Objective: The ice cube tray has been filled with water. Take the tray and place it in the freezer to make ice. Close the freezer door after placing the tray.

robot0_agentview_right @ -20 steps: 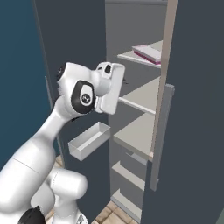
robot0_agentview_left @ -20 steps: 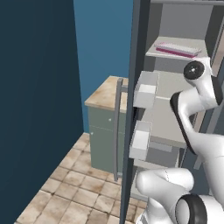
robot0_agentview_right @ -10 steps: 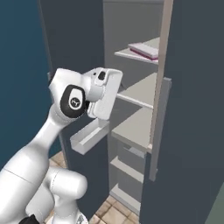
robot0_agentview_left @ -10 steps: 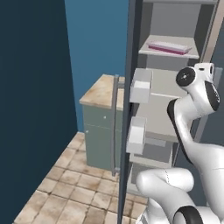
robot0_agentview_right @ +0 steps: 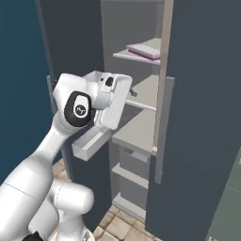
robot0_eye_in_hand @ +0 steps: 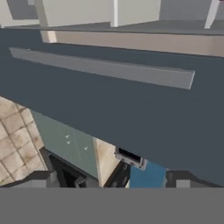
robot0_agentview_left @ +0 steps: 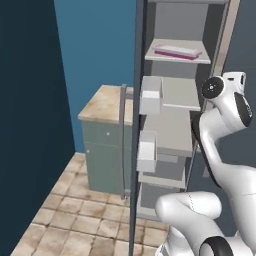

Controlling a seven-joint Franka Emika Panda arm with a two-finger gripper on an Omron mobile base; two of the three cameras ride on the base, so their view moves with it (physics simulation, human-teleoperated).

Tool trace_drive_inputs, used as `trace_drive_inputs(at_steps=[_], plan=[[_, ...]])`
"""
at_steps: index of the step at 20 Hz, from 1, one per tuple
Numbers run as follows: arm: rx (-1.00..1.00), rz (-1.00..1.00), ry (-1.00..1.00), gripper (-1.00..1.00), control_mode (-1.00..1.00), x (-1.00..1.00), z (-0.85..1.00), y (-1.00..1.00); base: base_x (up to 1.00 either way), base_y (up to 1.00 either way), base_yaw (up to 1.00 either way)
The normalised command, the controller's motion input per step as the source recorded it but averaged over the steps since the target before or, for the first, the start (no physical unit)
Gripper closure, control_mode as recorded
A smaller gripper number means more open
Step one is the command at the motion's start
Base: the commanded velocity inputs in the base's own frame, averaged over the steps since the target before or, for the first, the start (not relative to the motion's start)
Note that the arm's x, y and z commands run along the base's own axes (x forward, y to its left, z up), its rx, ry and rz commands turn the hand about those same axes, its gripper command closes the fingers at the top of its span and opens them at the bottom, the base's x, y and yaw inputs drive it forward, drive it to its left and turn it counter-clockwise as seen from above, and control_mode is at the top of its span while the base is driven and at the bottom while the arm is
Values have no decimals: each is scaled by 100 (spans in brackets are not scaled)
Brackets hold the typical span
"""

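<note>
Hovering with the claw (robot0_eye_in_hand: 112, 179) spread wide and pinching nothing, facing a dark grey door panel (robot0_eye_in_hand: 131, 118) and its long bar handle (robot0_eye_in_hand: 105, 68). Lying well apart from the claw (higher up, deeper inside), the ice cube tray (robot0_agentview_right: 143, 50) resting flat on an upper shelf (robot0_agentview_left: 177, 56) of the freezer (robot0_agentview_right: 136, 108). Standing open at the left, the freezer door (robot0_agentview_left: 137, 150) carrying white bins (robot0_agentview_left: 150, 95).

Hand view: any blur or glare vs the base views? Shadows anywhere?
Hand view: soft and low in detail, no glare; the bar handle on the dark fridge door reads flat and evenly lit. Left base view: sharper, the ice cube tray crisp on the top shelf, only faint shading under the shelves. Right base view: clean, even lighting, with no cast shadow from the arm on the freezer shelves.
</note>
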Motion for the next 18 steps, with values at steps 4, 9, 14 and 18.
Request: trace_drive_inputs(at_steps=[4, 9, 14, 18], plan=[[0, 0, 0, -100, 100, 0, 0, 0, -17, 21, -23], [0, 0, 0, -100, 100, 0, 0, 0, -8, 30, -23], [0, 0, 0, -100, 100, 0, 0, 0, -4, 39, -23], [0, 0, 0, -100, 100, 0, 0, 0, -2, 46, -22]])
